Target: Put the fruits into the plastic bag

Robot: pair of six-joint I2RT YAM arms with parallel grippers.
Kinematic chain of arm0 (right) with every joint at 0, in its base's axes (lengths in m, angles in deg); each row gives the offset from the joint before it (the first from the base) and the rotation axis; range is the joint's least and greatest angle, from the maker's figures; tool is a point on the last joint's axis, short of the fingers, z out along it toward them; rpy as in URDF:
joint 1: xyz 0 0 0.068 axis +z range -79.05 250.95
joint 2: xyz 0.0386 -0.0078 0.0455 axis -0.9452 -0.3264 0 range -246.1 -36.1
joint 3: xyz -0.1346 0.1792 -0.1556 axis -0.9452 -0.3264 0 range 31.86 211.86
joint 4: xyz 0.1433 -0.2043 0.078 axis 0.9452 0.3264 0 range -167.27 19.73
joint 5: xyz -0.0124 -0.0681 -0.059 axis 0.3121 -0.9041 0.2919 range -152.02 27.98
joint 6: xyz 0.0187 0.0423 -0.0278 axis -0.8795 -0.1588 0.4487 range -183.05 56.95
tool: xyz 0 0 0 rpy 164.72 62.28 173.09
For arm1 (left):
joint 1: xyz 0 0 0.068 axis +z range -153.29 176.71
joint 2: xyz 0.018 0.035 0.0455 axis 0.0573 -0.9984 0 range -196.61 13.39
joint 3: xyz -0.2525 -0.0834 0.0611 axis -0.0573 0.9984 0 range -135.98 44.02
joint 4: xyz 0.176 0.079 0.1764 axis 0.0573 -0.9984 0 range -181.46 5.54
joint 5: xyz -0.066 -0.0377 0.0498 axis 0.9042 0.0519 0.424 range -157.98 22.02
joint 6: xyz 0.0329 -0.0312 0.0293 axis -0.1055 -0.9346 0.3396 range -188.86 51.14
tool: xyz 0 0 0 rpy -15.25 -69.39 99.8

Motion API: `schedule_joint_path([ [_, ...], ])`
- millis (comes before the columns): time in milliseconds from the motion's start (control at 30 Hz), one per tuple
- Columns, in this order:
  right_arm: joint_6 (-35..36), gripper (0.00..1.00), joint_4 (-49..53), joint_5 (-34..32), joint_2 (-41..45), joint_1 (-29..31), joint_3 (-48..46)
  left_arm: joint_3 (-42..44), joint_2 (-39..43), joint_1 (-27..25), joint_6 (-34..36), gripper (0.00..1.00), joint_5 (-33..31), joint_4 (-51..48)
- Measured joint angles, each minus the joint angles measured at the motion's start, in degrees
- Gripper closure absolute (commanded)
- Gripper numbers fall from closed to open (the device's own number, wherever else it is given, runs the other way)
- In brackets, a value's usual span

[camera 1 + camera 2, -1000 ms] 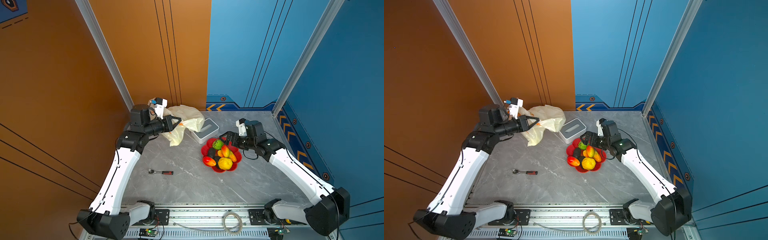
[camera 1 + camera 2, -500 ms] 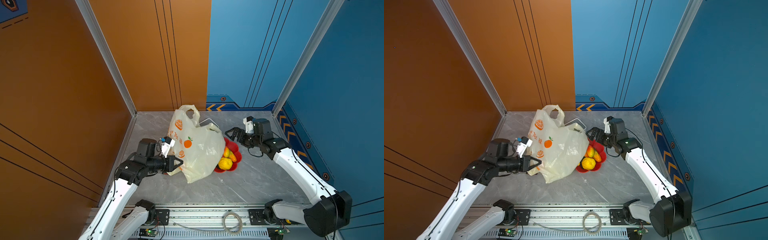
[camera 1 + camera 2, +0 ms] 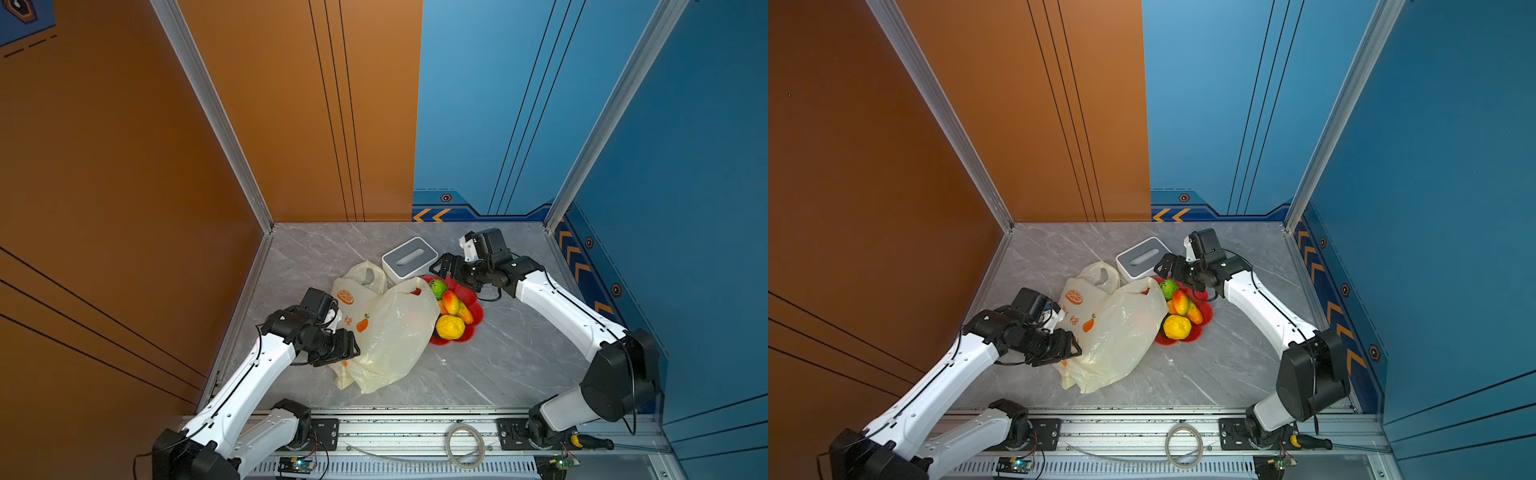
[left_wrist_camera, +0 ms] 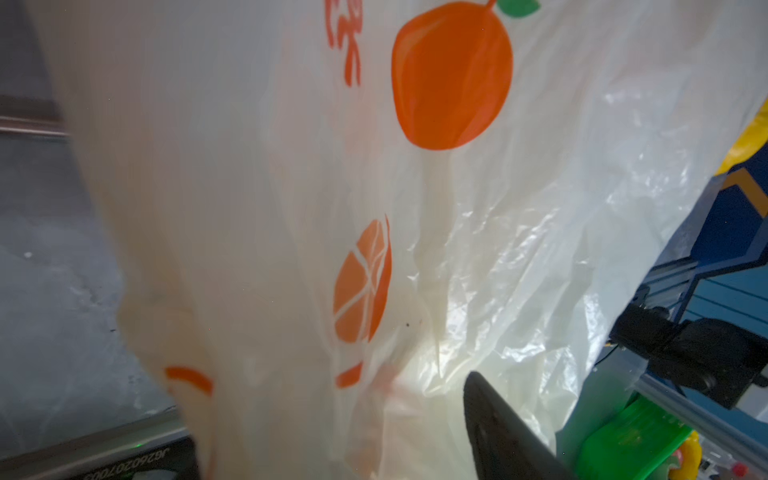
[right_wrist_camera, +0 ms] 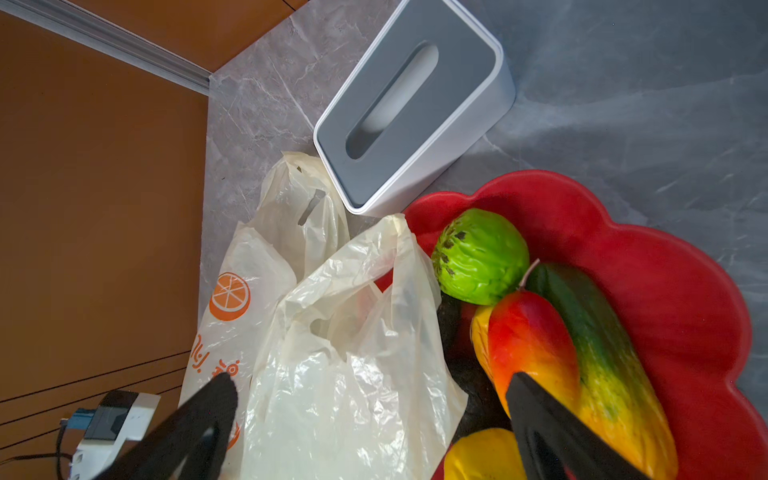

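The left gripper (image 3: pixel 348 348) sits low over the table (image 3: pixel 490 374), pressed into the near-left flank of the plastic bag (image 3: pixel 390 332). In the left wrist view only one finger (image 4: pixel 498 432) shows, set well off to the side. The other finger is lost behind the film, so the jaws look parted, with loose plastic drooping between them and nothing pinched. The bag lies slumped on the table, spreading away from that gripper. Its handle loops point toward the white-grey box (image 3: pixel 409 257), and its far edge is draped over the near rim of the red dish (image 3: pixel 473 309). The fruits (image 3: pixel 451 307) are all in the dish, outside the bag. The green fruit (image 3: pixel 437 288) is just beside the bag's edge, with the red-orange fruit (image 3: pixel 450 302) and the yellow fruit (image 3: pixel 450 327) in front of it. A dark fruit (image 5: pixel 469 374) is partly tucked under the plastic. The right gripper (image 3: pixel 446 266) hangs above the dish's far rim by the box's corner. Its jaws are spread wide and empty, one over the bag and one over the red-orange fruit.
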Motion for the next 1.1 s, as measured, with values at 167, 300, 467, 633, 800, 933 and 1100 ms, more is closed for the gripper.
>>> schedule_joint_path([
  [167, 3.63, 0.0, 4.59, -2.32, -6.21, 2.23, 8.22, -5.77, 2.51, 1.31, 0.37, 0.02, -0.76, -4.48],
  [300, 5.4, 0.0, 7.17, -3.43, -9.79, 4.2, 10.27, -15.1, 2.29, 5.75, 2.84, 0.0, -3.61, -8.83],
  [467, 6.82, 0.0, 9.42, -4.94, -11.15, 6.91, 10.43, -28.96, -9.44, 11.61, 8.85, 0.0, -6.4, -10.62],
  [633, 7.28, 0.0, 10.03, -6.4, -10.05, 9.35, 10.19, -47.71, -33.38, 12.48, 17.59, 0.02, -8.74, -8.37],
  [800, 6.99, 0.0, 10.08, -7.34, -4.17, 11.65, 6.45, -62.38, -53.02, 11.61, 25.29, 0.04, -9.46, -6.91],
  [933, 6.56, 0.0, 9.57, -7.52, 1.25, 13.46, 4.26, -73.31, -64.65, 9.42, 28.98, 0.04, -11.15, -6.99],
  [1100, 6.58, 0.0, 8.72, -7.48, 4.68, 13.92, 4.09, -83.1, -73.13, 7.69, 30.64, 0.05, -12.39, -6.84],
])
